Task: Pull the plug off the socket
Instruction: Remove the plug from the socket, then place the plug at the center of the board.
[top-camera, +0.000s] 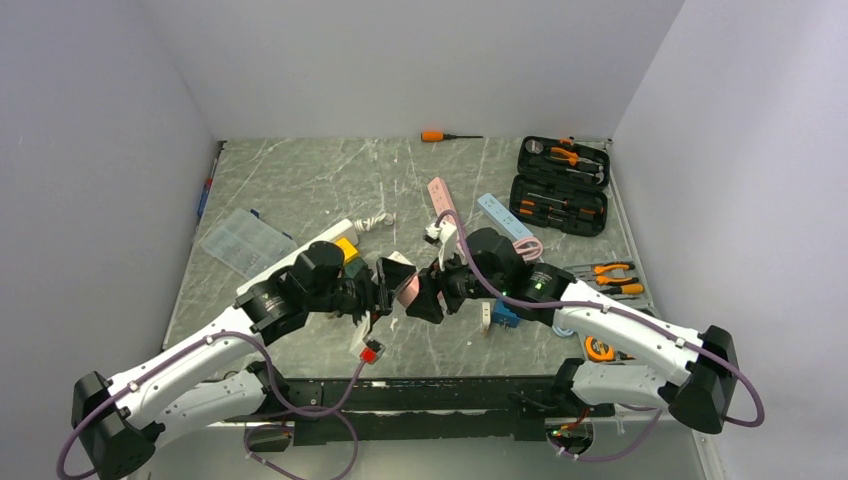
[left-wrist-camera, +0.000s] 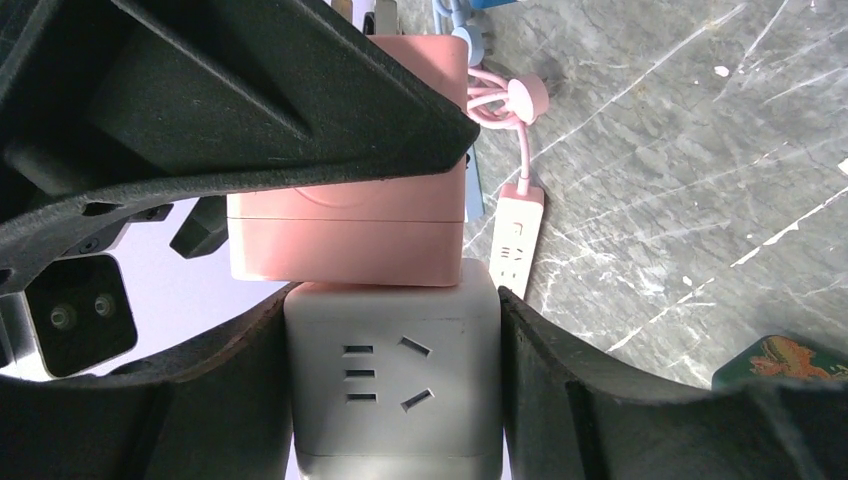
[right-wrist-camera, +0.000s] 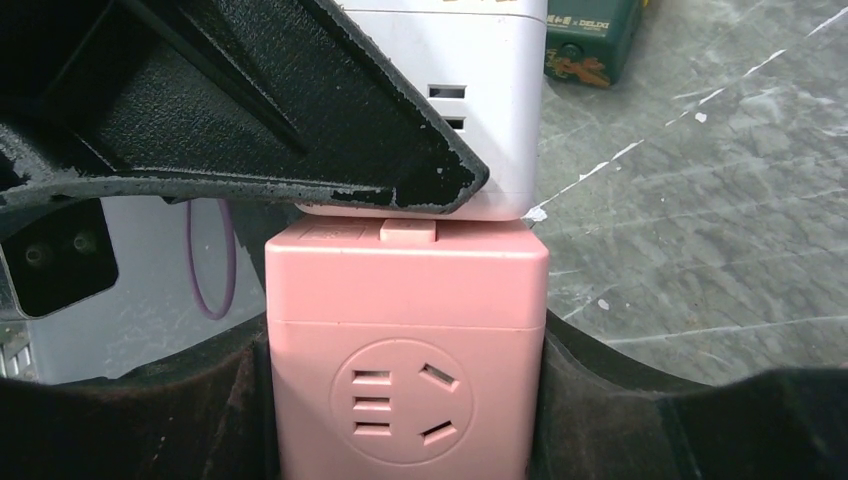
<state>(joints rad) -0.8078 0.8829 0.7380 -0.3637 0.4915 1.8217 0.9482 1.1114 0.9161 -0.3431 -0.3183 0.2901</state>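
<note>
One screwdriver (top-camera: 448, 136), tool case (top-camera: 561, 185) beyond pink cube (left-wrist-camera: 345, 235), white cube (left-wrist-camera: 392, 385)

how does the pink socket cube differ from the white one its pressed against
Colour: the pink cube is pink all over, the white cube is pale grey-white.
Face: the pink cube's slots sit inside a round ring, while the white cube's sit on a plain flat face.
Hold: the right gripper clamps the pink cube, and the left gripper clamps the white cube.
Both are boxy with the same slot pattern, and they are joined end to end.
</note>
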